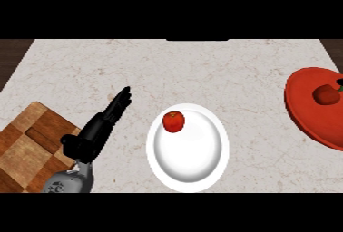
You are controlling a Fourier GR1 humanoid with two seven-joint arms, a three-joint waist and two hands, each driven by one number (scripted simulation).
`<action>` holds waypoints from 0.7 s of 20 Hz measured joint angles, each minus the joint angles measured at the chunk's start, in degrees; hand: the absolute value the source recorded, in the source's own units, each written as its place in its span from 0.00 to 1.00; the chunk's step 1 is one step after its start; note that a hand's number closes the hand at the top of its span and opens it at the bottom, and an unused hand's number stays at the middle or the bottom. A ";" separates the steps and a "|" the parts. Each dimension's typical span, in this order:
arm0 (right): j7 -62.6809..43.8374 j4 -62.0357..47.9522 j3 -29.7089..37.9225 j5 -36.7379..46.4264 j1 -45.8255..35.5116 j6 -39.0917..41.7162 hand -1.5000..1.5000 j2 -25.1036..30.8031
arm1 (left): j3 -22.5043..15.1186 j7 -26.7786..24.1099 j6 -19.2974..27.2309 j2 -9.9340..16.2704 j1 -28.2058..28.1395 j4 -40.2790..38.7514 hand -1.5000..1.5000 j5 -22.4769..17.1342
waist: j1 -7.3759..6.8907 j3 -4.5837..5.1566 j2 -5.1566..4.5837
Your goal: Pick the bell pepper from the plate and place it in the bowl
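Note:
A red bell pepper [327,94] with a green stem lies on a red plate [309,118] at the counter's right edge, partly cut off by the view. A white bowl [188,158] stands in the middle of the counter. In its far part sits a small round red fruit [174,121]. My left hand [95,131] rests left of the bowl, open, its straight fingers pointing up and to the right, touching nothing. It is far from the pepper. Of my right hand only a fingertip shows, at the right edge.
A checkered wooden cutting board [25,145] lies at the lower left, partly under my left forearm [69,181]. Pale marble counter [201,68] stretches between bowl and plate and along the back.

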State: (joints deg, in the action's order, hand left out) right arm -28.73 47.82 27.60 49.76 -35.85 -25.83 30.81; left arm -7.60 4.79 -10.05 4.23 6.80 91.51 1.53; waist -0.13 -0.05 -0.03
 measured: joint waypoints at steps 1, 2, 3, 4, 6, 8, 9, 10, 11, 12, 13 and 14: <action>-0.02 0.92 1.02 -0.77 0.30 -1.29 0.00 0.26 | 0.25 -0.27 -0.30 0.34 -0.33 0.20 0.50 -0.19 | 0.08 0.02 0.05; 0.09 2.28 2.11 -1.89 1.32 -2.04 0.00 0.42 | 0.31 -0.37 -0.36 0.53 -1.03 0.58 0.50 -0.17 | 0.25 0.04 0.13; 0.10 2.94 3.27 -3.07 1.55 -2.53 0.00 0.91 | 0.57 -0.84 -0.68 0.77 -1.26 0.20 0.50 -0.34 | 0.31 0.03 0.13; 0.18 4.81 4.30 -4.39 2.78 -2.99 0.00 0.75 | 0.87 -1.23 -0.93 1.10 -1.89 0.35 0.50 -0.52 | 0.54 0.05 0.22; 0.68 8.24 6.27 -7.08 5.77 -3.49 0.00 0.55 | 0.72 -0.64 -0.53 0.70 -1.76 0.31 0.50 -0.23 | 0.80 0.07 0.27; 0.61 12.05 8.38 -9.58 9.25 -3.66 0.00 0.39 | 0.89 -0.78 -0.55 0.69 -2.05 0.54 0.50 -0.31 | 1.04 0.06 0.32; 0.69 14.26 9.52 -11.00 11.01 -3.32 0.00 0.57 | 1.26 -0.40 -0.67 0.83 -1.84 0.77 0.50 -0.64 | 1.18 0.06 0.36; 1.03 16.32 10.79 -12.53 13.05 -3.21 0.00 0.44 | 1.27 -0.69 -0.58 0.82 -2.19 0.84 0.50 -0.50 | 1.28 0.08 0.38; 1.17 18.85 11.95 -13.75 15.21 -3.36 0.00 0.01 | 1.43 -0.71 -0.71 0.92 -2.12 0.77 0.50 -0.58 | 1.50 0.08 0.42; 2.13 20.63 13.22 -15.11 17.73 -3.49 0.00 -0.38 | 1.14 -0.58 -0.36 0.77 -2.47 1.11 0.50 -0.10 | 1.51 0.09 0.42; 3.06 22.87 14.62 -16.88 20.51 -2.85 0.00 -0.69 | 1.18 -0.33 -0.34 0.84 -2.74 1.68 0.50 -0.13 | 1.70 0.08 0.47; 3.36 26.00 15.77 -18.32 23.20 -2.24 0.00 -1.31 | 1.18 -0.06 -0.18 0.81 -2.92 1.93 0.50 -0.04 | 1.96 0.08 0.54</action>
State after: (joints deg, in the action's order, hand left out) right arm -25.37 73.81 43.37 31.44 -12.65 -28.07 29.49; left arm -6.41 4.73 -10.23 5.03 3.88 93.44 1.49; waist 1.83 0.03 0.50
